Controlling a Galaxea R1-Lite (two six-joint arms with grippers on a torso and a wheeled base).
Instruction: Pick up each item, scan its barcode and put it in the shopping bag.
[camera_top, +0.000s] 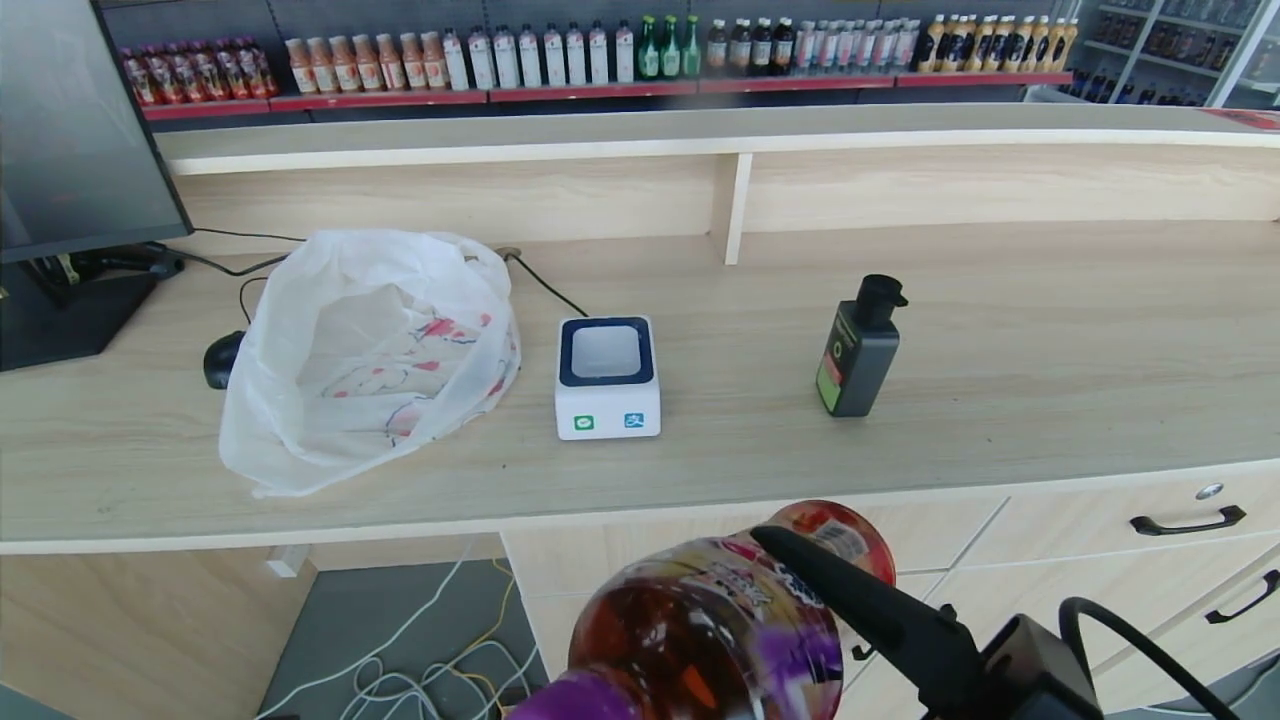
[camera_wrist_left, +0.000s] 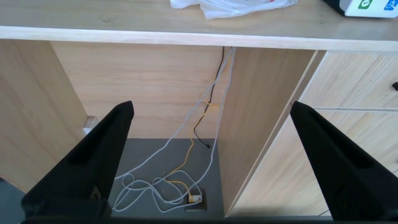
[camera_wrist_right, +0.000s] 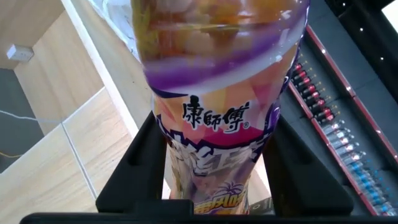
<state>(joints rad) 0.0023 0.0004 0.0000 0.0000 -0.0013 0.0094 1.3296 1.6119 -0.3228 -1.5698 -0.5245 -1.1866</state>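
Head view: our right gripper (camera_top: 725, 572) clamps the bottle (camera_top: 690, 630) before the counter (camera_top: 1000, 400). Our left gripper (camera_wrist_left: 211, 111) gapes wide.

Nearer the camera than the scanner (camera_top: 607, 378), the drink bottle (camera_top: 700, 620) runs off the head view's lower edge, so one end is unseen, and hides one finger of the right gripper (camera_wrist_right: 216, 155). Left of the scanner, the shopping bag (camera_top: 370, 350) veils red-printed shapes that cannot be identified and covers part of a dark mouse (camera_top: 222, 358) farther left. Right of the scanner, the pump bottle (camera_top: 860, 350) bears print too small to read.
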